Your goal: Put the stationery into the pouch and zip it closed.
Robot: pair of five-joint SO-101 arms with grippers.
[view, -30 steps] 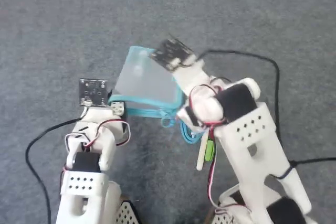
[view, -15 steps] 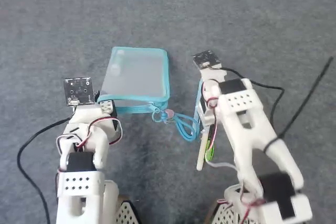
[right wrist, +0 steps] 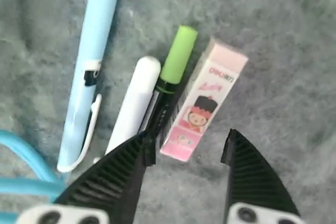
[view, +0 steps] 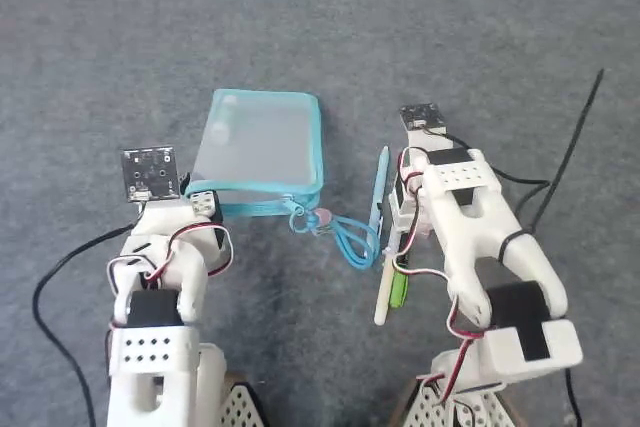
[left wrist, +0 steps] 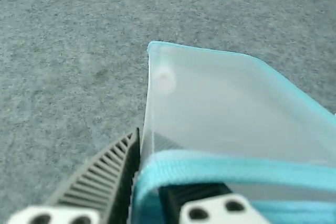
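Pouch [view: 262, 152] now sits mid-tabletop [view: 100, 67], near left corner still lifted. Left hand [left wrist: 152, 182] is clamped on its zip-edge corner. Right hand [right wrist: 189, 145] has swung off it and sits jaws apart over eraser [right wrist: 205, 98], so loading likely starts. One each: pouch, eraser, blue pen [right wrist: 92, 61], white pen [right wrist: 134, 103], green marker [right wrist: 176, 56]. Two hands.

Between the ribbed, matt plastic left jaws sits a smooth, frosted plastic pouch [left wrist: 226, 103] edged in teal woven cloth. Rough grey felt covers the desk [view: 500, 47].
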